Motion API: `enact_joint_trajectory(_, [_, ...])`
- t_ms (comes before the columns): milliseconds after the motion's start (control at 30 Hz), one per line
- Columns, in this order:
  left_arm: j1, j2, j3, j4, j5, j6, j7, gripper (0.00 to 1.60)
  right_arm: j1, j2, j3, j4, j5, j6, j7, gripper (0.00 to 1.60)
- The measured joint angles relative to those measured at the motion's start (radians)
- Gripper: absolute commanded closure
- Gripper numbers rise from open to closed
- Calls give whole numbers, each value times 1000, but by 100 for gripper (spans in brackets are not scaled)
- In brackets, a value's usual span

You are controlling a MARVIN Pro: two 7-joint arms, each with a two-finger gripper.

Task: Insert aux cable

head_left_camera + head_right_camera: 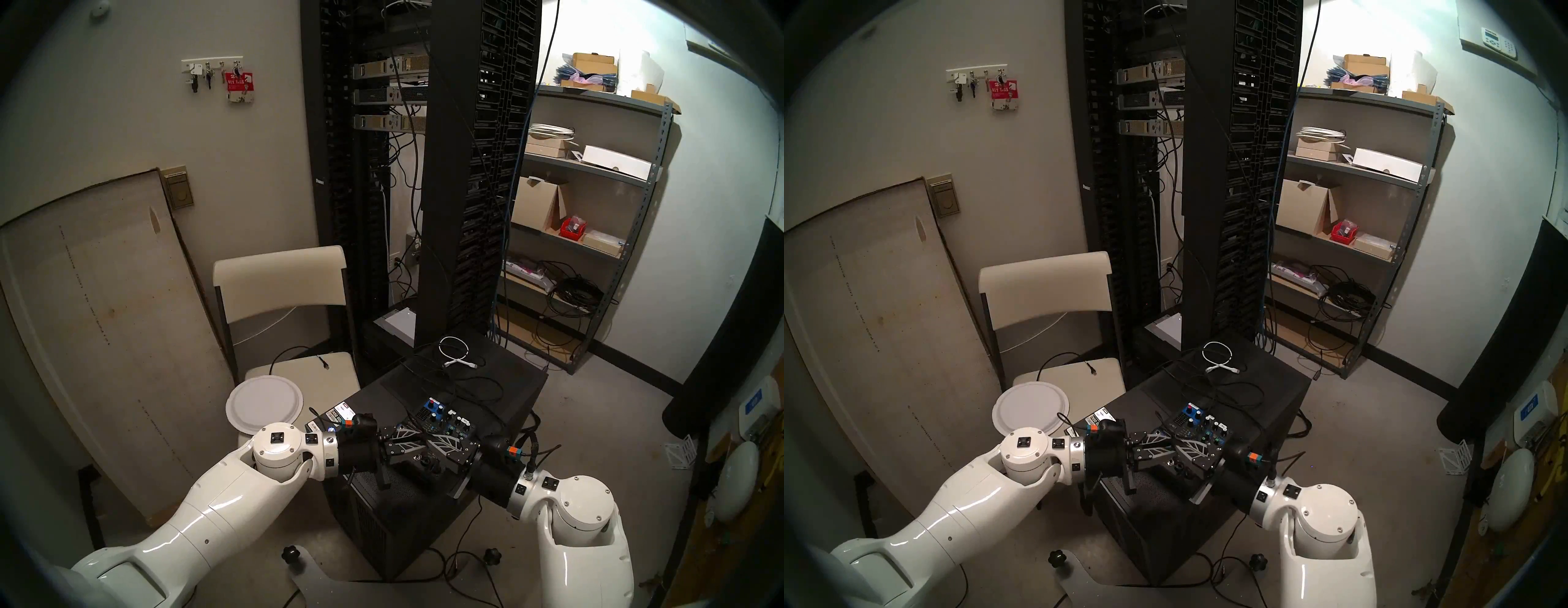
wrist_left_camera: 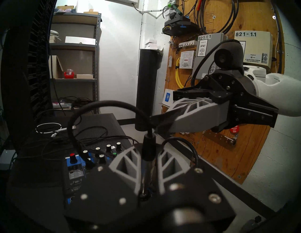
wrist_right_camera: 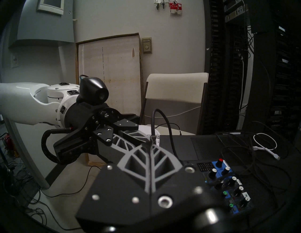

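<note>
In the left wrist view the aux cable's slim metallic jack plug (image 2: pixel 146 170) stands upright between my left gripper's grey fingers (image 2: pixel 125 161). The left gripper (image 2: pixel 147 151) is shut on it. The thin black cable (image 2: pixel 105 104) loops up and left from the plug. My right gripper (image 2: pixel 154 120) comes in from the right and is shut on the cable just above the plug. In the right wrist view the cable (image 3: pixel 162 117) rises from the closed tips of the right gripper (image 3: pixel 150 143). Both grippers meet above the small black and blue mixer (image 1: pixel 441 418).
The mixer sits on a black case (image 1: pixel 500 382) strewn with thin black cables and a short white coiled cable (image 1: pixel 456 352). Another black cable (image 2: pixel 194 153) arcs beside my left fingers. A chair with a white plate (image 1: pixel 265 403) stands left; server racks (image 1: pixel 441 170) and shelves (image 1: pixel 594 178) stand behind.
</note>
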Motion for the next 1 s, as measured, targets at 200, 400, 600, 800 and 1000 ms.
enact_joint_trajectory(200, [-9,-9,4,11,1,-4,-7,160,2,1,8,9,0,-5,0,160])
enact_joint_trajectory(400, [-17,-16,7,19,4,-8,-10,160,4,4,24,20,0,-11,0,160])
enact_joint_trajectory(600, [-22,-21,9,25,7,-9,-13,160,6,6,35,26,1,-15,2,160])
enact_joint_trajectory(800, [-25,-24,10,29,9,-9,-14,160,9,6,38,30,1,-17,6,160])
enact_joint_trajectory(1000, [-28,-26,13,33,13,-9,-16,160,12,3,46,30,5,-20,2,156])
